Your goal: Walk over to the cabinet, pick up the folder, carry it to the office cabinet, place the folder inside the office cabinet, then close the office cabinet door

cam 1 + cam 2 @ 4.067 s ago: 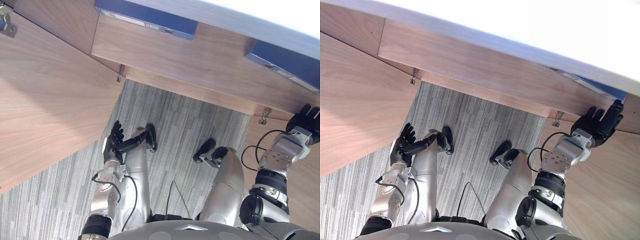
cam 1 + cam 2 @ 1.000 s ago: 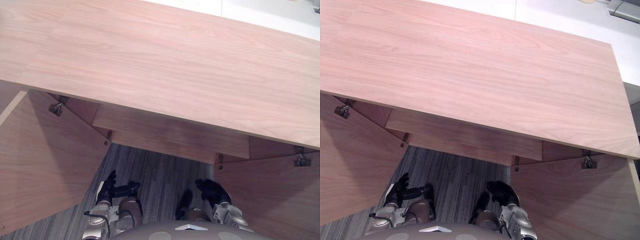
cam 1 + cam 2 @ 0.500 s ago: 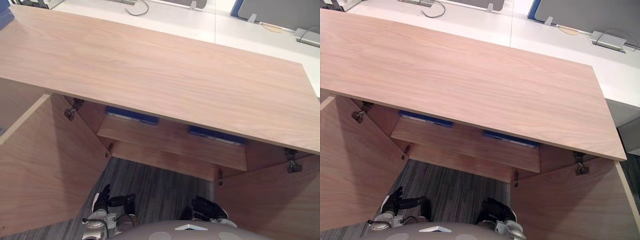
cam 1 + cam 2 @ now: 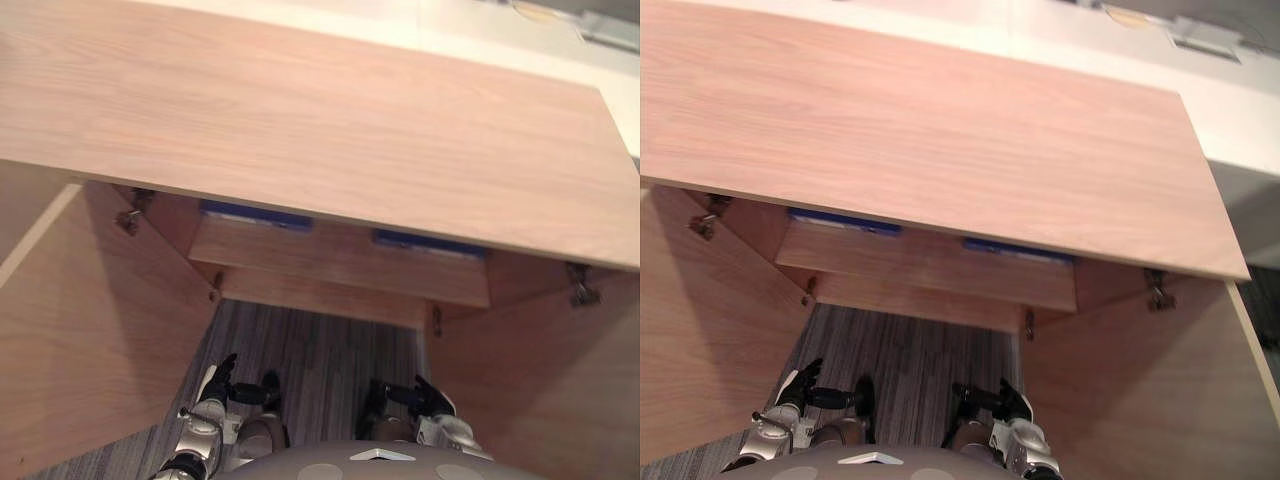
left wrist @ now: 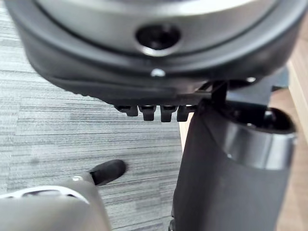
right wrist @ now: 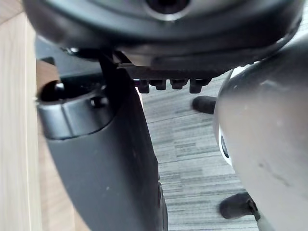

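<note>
Folders: flat blue folder (image 4: pixel 255 214) and second blue folder (image 4: pixel 425 242) on wooden shelf (image 4: pixel 340 262) inside light wooden cabinet (image 4: pixel 330 120), doors open.
Writing: too blurred to read.
Left robot hand (image 4: pixel 218 383): low, fingers relaxed, empty.
Right robot hand (image 4: pixel 1008 406): low, fingers relaxed, empty.

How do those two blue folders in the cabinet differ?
The left folder lies toward the left end of the shelf, the right folder toward its right end. The left folder shows a thicker blue strip than the right folder. Both are blue, mostly hidden under the cabinet top.
</note>
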Controlling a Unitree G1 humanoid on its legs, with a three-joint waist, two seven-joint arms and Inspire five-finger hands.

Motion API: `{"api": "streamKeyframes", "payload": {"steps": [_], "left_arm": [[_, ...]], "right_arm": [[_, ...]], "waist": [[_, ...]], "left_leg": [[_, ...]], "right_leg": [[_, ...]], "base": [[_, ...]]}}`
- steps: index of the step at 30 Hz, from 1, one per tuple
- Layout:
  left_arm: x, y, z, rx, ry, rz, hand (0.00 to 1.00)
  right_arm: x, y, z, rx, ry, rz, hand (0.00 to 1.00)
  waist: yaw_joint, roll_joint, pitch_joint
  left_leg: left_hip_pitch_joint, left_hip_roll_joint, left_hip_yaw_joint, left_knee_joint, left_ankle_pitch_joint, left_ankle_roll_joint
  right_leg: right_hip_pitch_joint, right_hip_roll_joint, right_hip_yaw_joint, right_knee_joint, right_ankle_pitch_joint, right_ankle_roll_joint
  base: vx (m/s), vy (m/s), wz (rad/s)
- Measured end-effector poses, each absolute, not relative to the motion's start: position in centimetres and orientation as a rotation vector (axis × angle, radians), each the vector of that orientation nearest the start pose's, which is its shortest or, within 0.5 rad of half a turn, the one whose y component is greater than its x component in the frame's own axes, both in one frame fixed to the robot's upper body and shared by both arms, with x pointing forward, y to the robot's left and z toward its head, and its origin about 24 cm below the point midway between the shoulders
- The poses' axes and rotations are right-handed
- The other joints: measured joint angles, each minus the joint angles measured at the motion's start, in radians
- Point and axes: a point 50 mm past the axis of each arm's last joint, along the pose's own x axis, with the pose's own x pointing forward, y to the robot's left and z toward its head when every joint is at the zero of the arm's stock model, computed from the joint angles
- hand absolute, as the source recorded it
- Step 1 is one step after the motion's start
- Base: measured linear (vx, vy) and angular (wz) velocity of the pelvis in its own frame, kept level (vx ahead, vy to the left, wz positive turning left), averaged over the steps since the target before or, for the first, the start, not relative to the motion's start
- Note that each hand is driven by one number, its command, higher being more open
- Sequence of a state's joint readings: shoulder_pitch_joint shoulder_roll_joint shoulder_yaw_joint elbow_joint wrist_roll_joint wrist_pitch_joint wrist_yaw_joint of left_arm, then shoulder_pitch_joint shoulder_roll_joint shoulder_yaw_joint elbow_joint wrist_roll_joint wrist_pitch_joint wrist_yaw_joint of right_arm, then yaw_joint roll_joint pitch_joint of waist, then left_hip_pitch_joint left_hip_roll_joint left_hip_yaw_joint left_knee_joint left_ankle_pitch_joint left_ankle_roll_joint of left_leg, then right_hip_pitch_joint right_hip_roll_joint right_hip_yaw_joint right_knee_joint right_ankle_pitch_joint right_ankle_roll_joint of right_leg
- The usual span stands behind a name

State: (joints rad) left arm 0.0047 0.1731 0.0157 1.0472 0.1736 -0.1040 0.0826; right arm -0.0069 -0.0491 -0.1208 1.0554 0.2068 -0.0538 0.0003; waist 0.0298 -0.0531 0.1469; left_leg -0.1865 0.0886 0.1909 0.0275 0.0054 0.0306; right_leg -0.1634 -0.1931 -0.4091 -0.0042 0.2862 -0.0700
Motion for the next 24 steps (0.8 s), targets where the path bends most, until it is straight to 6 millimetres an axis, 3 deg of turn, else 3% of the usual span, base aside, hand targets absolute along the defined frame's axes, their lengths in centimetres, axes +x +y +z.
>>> {"api": "streamKeyframes", "payload": {"steps": [1, 2, 3, 4, 6, 7, 8, 9, 10, 11, 12, 14, 16, 18, 19, 20, 21, 22, 24], "left_arm": [[13.7, 21.6, -14.3, 0.341, 0.933, 0.067, 1.00], [13.8, 21.7, -14.1, 0.345, 0.921, 0.067, 1.00], [14.1, 21.7, -13.9, 0.352, 0.903, 0.065, 1.00], [14.4, 21.9, -13.7, 0.355, 0.890, 0.071, 1.00], [14.5, 22.1, -13.6, 0.360, 0.880, 0.085, 1.00], [14.6, 22.9, -13.3, 0.393, 0.871, 0.090, 1.00], [14.8, 22.7, -13.3, 0.401, 0.876, 0.080, 1.00], [14.6, 22.3, -13.5, 0.396, 0.885, 0.070, 1.00], [13.8, 21.8, -13.8, 0.373, 0.900, 0.068, 1.00], [14.1, 21.8, -13.6, 0.370, 0.885, 0.085, 1.00], [14.5, 22.0, -13.4, 0.378, 0.871, 0.089, 1.00], [15.7, 23.1, -12.6, 0.411, 0.828, 0.107, 1.00], [16.3, 23.1, -12.2, 0.420, 0.807, 0.116, 1.00], [16.3, 22.8, -12.3, 0.416, 0.805, 0.105, 1.00], [16.4, 22.4, -12.3, 0.400, 0.802, 0.103, 1.00], [16.4, 22.3, -12.3, 0.396, 0.798, 0.102, 1.00], [16.5, 21.4, -12.4, 0.366, 0.791, 0.100, 1.00], [16.5, 20.9, -12.5, 0.345, 0.790, 0.102, 1.00], [16.4, 19.9, -12.7, 0.316, 0.797, 0.099, 1.00]], "right_arm": [[13.9, -18.4, -15.0, 0.192, 0.956, -0.244, 1.00], [14.0, -18.7, -14.8, 0.183, 0.945, -0.248, 1.00], [13.7, -18.8, -15.0, 0.178, 0.953, -0.250, 1.00], [13.8, -18.6, -15.0, 0.177, 0.956, -0.243, 1.00], [14.5, -17.8, -14.8, 0.176, 0.943, -0.211, 1.00], [15.3, -16.7, -14.6, 0.175, 0.927, -0.171, 1.00], [16.4, -16.2, -14.1, 0.156, 0.897, -0.131, 1.00], [16.8, -16.1, -14.0, 0.148, 0.893, -0.119, 1.00], [17.0, -15.7, -13.9, 0.124, 0.897, -0.085, 1.00], [18.0, -15.4, -13.4, 0.102, 0.869, -0.047, 1.00], [18.7, -15.1, -13.1, 0.095, 0.846, -0.029, 1.00], [20.8, -14.0, -11.6, 0.074, 0.758, 0.043, 1.00], [22.0, -13.6, -10.6, 0.071, 0.691, 0.071, 1.00], [21.9, -13.9, -10.6, 0.066, 0.692, 0.067, 1.00], [21.6, -14.5, -10.9, 0.052, 0.704, 0.057, 1.00], [21.4, -15.0, -11.0, 0.043, 0.710, 0.049, 1.00], [20.6, -16.4, -11.4, 0.017, 0.732, 0.019, 1.00], [20.1, -17.2, -11.6, 0.001, 0.747, 0.002, 1.00], [18.2, -18.8, -12.4, -0.030, 0.801, -0.043, 1.00]], "waist": [[-0.019, 0.006, 0.009], [-0.024, 0.016, 0.015], [-0.023, 0.017, 0.017], [-0.008, 0.010, 0.014], [0.007, 0.005, 0.011], [0.024, -0.031, -0.002], [0.035, -0.012, 0.004], [0.038, 0.009, 0.001], [0.053, 0.012, -0.003], [0.055, 0.007, -0.005], [0.058, 0.008, -0.005], [0.081, 0.007, -0.006], [0.075, 0.001, -0.009], [0.075, -0.022, -0.019], [0.074, -0.022, -0.021], [0.075, -0.019, -0.024], [0.063, -0.016, -0.026], [0.051, -0.016, -0.026], [0.047, -0.008, -0.021]], "left_leg": [[-0.004, 0.015, 0.008, 0.006, 0.003, 0.008], [-0.003, 0.022, 0.013, 0.007, 0.006, 0.010], [-0.010, 0.034, 0.019, 0.020, 0.016, 0.010], [-0.025, 0.047, 0.039, 0.040, 0.015, 0.012], [-0.056, 0.064, 0.065, 0.064, 0.013, 0.016], [-0.089, 0.060, 0.109, 0.097, 0.002, 0.010], [-0.128, 0.075, 0.122, 0.147, -0.041, -0.008], [-0.126, 0.090, 0.123, 0.139, -0.051, -0.005], [-0.120, 0.113, 0.202, 0.129, -0.029, 0.026], [-0.146, 0.124, 0.257, 0.162, -0.040, 0.042], [-0.167, 0.139, 0.282, 0.183, -0.045, 0.049], [-0.229, 0.220, 0.379, 0.252, -0.063, 0.054], [-0.260, 0.272, 0.459, 0.284, -0.060, 0.050], [-0.260, 0.291, 0.526, 0.311, -0.053, 0.038], [-0.260, 0.305, 0.553, 0.324, -0.038, 0.024], [-0.260, 0.306, 0.564, 0.317, -0.023, 0.025], [-0.259, 0.308, 0.590, 0.302, 0.007, 0.022], [-0.257, 0.308, 0.602, 0.301, 0.022, 0.019], [-0.225, 0.329, 0.622, 0.301, 0.051, 0.005]], "right_leg": [[-0.035, -0.020, -0.019, 0.193, -0.124, -0.008], [-0.049, -0.037, -0.035, 0.331, -0.189, -0.013], [-0.039, -0.063, -0.059, 0.518, -0.240, -0.014], [-0.007, -0.083, -0.084, 0.608, -0.247, -0.025], [0.038, -0.100, -0.105, 0.603, -0.236, -0.018], [0.048, -0.118, -0.109, 0.530, -0.035, -0.049], [0.046, -0.096, -0.119, 0.446, -0.015, -0.080], [0.073, -0.060, -0.112, 0.349, 0.006, -0.064], [0.082, -0.064, -0.112, 0.367, -0.058, -0.062], [0.053, -0.097, -0.110, 0.461, -0.102, -0.062], [0.037, -0.102, -0.108, 0.473, -0.101, -0.061], [0.002, -0.099, -0.103, 0.430, -0.083, -0.044], [-0.012, -0.113, -0.077, 0.399, -0.073, -0.023], [0.000, -0.140, -0.081, 0.347, -0.053, 0.036], [0.025, -0.122, -0.097, 0.273, -0.110, 0.116], [0.039, -0.113, -0.115, 0.230, -0.131, 0.145], [0.069, -0.099, -0.157, 0.148, -0.188, 0.209], [0.084, -0.096, -0.177, 0.116, -0.220, 0.241], [0.124, -0.070, -0.189, 0.065, -0.273, 0.266]], "base": [[0.39, 0.050, -0.80], [0.76, -0.027, -0.29], [0.61, -0.028, -0.36], [0.41, -0.011, -0.53], [-0.03, 0.035, -0.70], [-0.16, 0.072, -1.05], [-0.13, 0.108, -1.17], [0.19, 0.016, -1.43], [0.40, -0.088, -1.49], [0.43, -0.154, -1.53], [0.23, -0.145, -1.58], [0.15, -0.164, -1.75], [0.14, -0.191, -1.40], [0.14, -0.278, -0.98], [0.12, -0.322, -0.79], [0.12, -0.424, -0.70], [0.05, -0.366, -0.36], [0.02, -0.385, -0.29], [-0.07, -0.276, -0.26]]}}
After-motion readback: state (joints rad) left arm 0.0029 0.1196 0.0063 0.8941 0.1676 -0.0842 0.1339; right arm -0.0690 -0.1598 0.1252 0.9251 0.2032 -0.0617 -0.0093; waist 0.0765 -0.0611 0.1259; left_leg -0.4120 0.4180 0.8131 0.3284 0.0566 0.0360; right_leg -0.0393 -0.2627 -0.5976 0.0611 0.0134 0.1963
